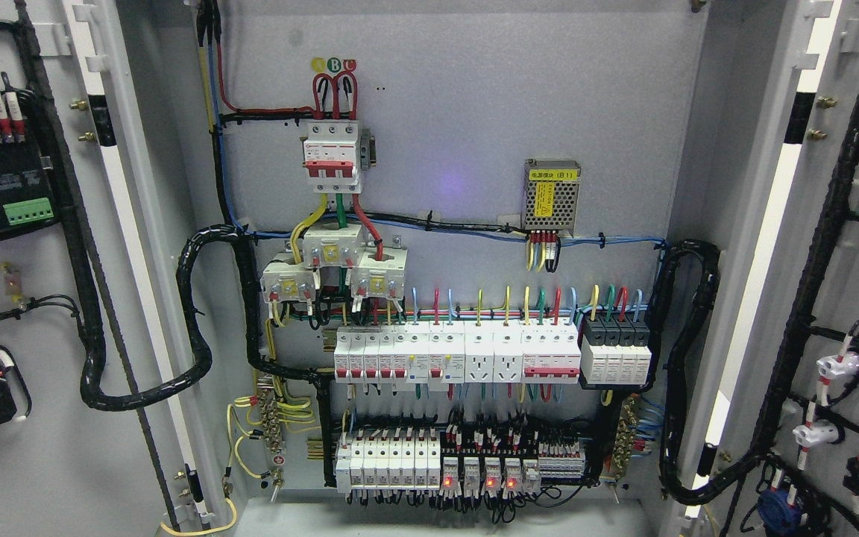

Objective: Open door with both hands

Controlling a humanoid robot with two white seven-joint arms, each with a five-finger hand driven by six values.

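Observation:
Both doors of a grey electrical cabinet stand swung wide open. The left door [34,298] shows its inner face with black cable looms and terminal blocks. The right door [858,261] likewise shows its inner side with wiring and white indicator backs. Between them the cabinet's back panel [459,112] is fully exposed. Neither of my hands nor any arm shows in the head view.
On the panel sit a red-and-white main breaker [332,156], three current transformers [332,265], a small power supply [551,195], and two rows of white breakers [467,354] with relays lit red [478,481]. Thick black cable bundles [198,321] loop to each door.

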